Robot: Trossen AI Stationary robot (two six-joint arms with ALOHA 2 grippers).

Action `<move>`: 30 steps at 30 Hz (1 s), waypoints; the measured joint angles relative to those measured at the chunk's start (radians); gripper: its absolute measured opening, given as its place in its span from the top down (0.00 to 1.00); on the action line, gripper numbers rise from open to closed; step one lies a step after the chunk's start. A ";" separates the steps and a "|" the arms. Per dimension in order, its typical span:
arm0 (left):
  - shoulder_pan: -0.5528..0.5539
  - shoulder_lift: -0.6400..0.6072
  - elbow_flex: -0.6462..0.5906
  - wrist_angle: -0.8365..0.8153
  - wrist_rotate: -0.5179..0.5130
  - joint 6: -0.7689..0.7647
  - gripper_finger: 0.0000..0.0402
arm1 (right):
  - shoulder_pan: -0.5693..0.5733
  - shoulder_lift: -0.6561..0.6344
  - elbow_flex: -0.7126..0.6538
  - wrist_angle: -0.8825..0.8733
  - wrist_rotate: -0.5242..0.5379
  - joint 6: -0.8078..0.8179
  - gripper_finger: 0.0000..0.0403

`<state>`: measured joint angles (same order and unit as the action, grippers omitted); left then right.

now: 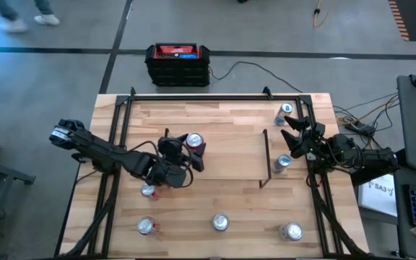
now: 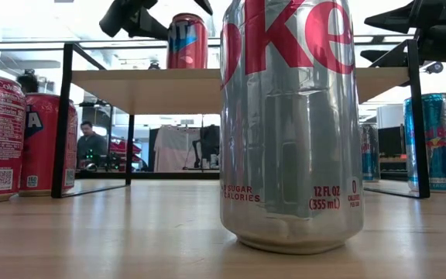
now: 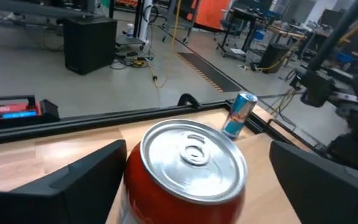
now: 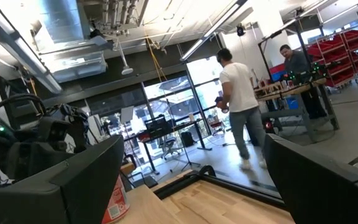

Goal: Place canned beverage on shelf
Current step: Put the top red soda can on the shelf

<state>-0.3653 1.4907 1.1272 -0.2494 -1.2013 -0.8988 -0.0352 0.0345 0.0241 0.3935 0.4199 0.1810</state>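
While a red can (image 1: 194,141) is standing upright on the shelf (image 1: 230,155), near its left end, the placing step is looking done, or all but done, for that one item

Left gripper (image 1: 186,153): hovering over the red can, its fingers spread wide to either side and, as the left wrist view is showing, standing clear of the can's wall; nothing is being held. By my reading it is letting go, and what is left for this arm is to lift away without tipping the can

Right gripper (image 1: 292,134): waiting near the shelf's right end, fingers open, holding nothing

Shelf: bearing only the red can, as far as the high and low views are showing

Stock sitting off the shelf, on the table (image 1: 186,217):
- silver cola can (image 1: 220,222), front middle
- two red cans (image 1: 147,209), front left
- silver can (image 1: 290,231), front right
- blue can (image 1: 281,164), just beside the shelf's right legs
- second blue can (image 1: 285,113), far right corner

Whether these are also meant for the shelf, the task wording is not saying; if so, most of the work is lying ahead
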 joint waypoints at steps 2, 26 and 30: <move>-0.011 -0.003 0.010 -0.003 0.012 0.055 0.02 | 0.000 0.000 0.000 0.000 0.000 0.001 0.08; -0.036 -0.148 -0.152 0.122 0.127 0.528 0.00 | 0.000 0.000 0.000 0.000 0.000 0.000 0.08; -0.021 -0.221 -0.283 0.351 0.260 0.688 0.00 | 0.000 0.000 0.000 0.000 0.000 0.000 0.08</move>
<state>-0.3858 1.2694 0.8443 0.1015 -0.9414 -0.2108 -0.0352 0.0345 0.0242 0.3934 0.4201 0.1814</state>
